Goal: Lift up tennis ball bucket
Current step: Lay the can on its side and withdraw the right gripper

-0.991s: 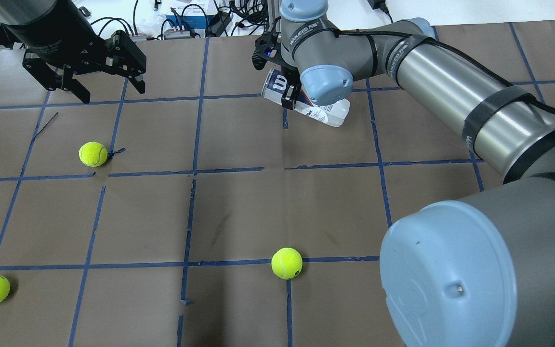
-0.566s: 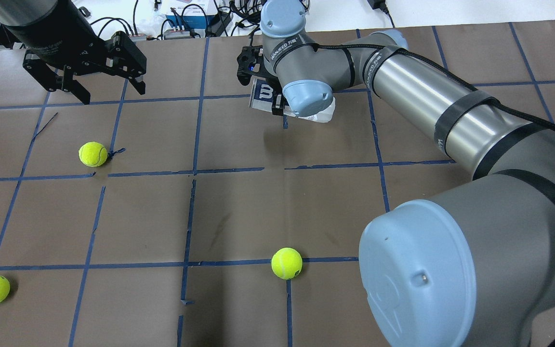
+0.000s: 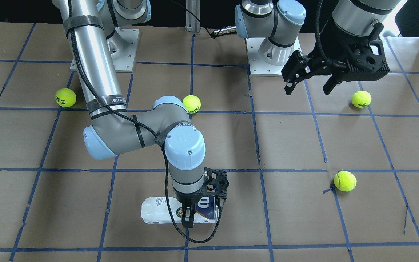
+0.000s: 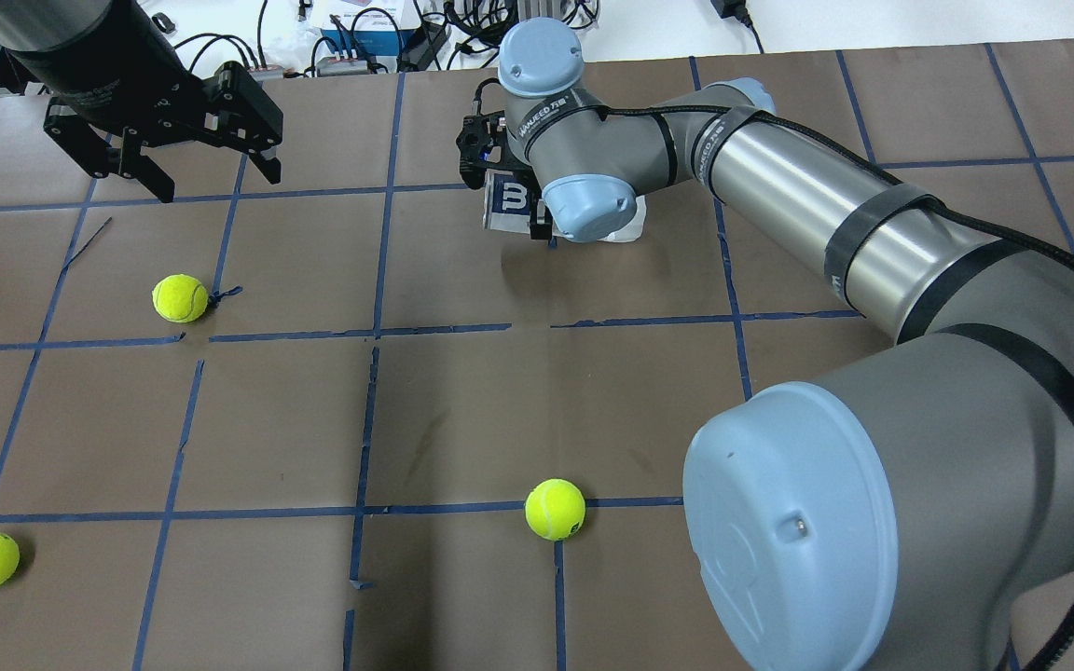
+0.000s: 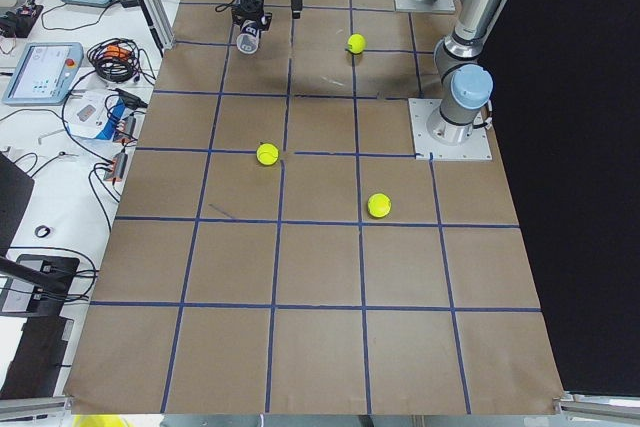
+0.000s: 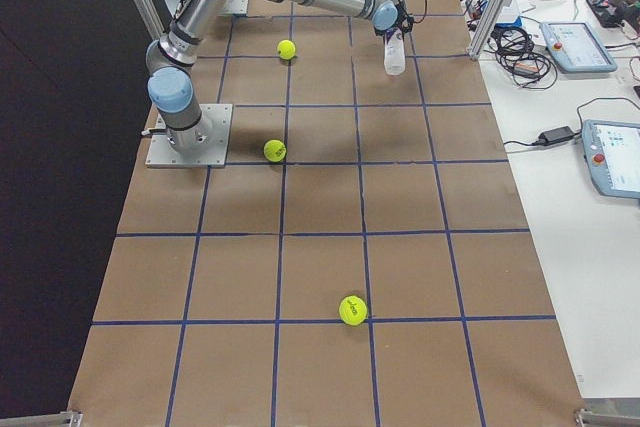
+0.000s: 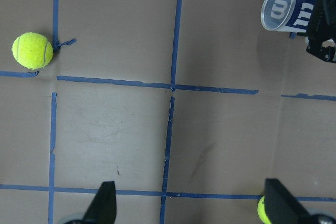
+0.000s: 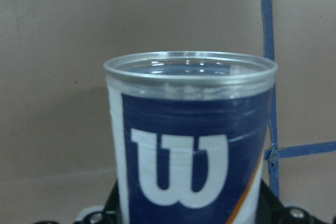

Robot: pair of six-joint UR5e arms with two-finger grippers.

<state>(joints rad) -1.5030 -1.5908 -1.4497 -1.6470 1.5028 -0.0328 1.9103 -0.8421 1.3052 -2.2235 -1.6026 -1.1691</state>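
Two grippers share the table [image 3: 296, 145]: the right gripper [image 3: 195, 213] is clamped around the tennis ball bucket [image 3: 155, 214], which is held on its side near the edge opposite the robot; the left gripper [image 3: 307, 87] hangs spread apart beside a tennis ball [image 3: 361, 99].

A white "W" (on navy) marks the tennis ball bucket [image 8: 191, 145].

Glossy plastic tennis ball bucket [image 8: 178, 129], matt paper table [image 4: 462, 410]
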